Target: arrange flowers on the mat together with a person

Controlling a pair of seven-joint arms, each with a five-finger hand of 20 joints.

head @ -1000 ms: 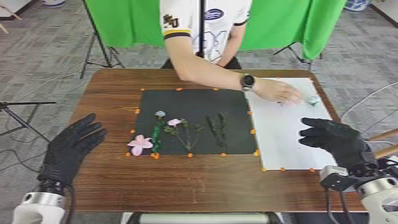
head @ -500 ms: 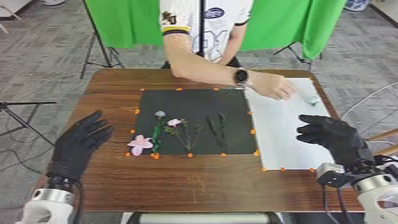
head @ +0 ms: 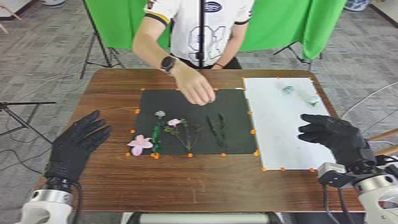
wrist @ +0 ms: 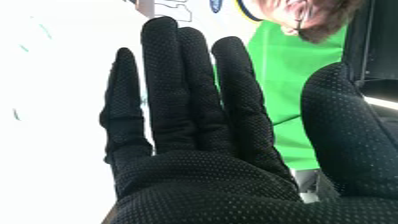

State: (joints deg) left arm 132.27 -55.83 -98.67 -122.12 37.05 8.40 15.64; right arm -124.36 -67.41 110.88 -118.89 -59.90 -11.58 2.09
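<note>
- Over the near right part of the table [head: 213,182], the right hand [head: 336,137] is held open with nothing in its grasp, close by the sheet's outer edge; in the right wrist view that hand [wrist: 200,175] has its fingers straight and the thumb spread away.
- On the table's left side is the left hand [head: 78,145], palm inward, fingers loosely extended and gripping nothing; it sits slightly differently from the earliest frame.
- Between the two hands lies the dark mat [head: 191,102], with the white sheet [head: 284,135] just beside it.
- Near the mat's left near corner is the large pink flower [head: 140,144], next to a green stem [head: 156,137] topped by a pale blue flower [head: 160,114].
- Toward the middle comes a small pink flower [head: 174,122] on thin, branching stems, then dark green sprigs [head: 216,131].
- Above the mat's far part is the person's hand [head: 195,86], fingers pointing down; half a second ago it was over the sheet. Whether it pinches anything is hard to say.
- At the sheet's far end are two pale pieces, probably flowers: one [head: 288,89] is now uncovered where the person's hand had been, the other [head: 312,100] near the outer edge.
</note>
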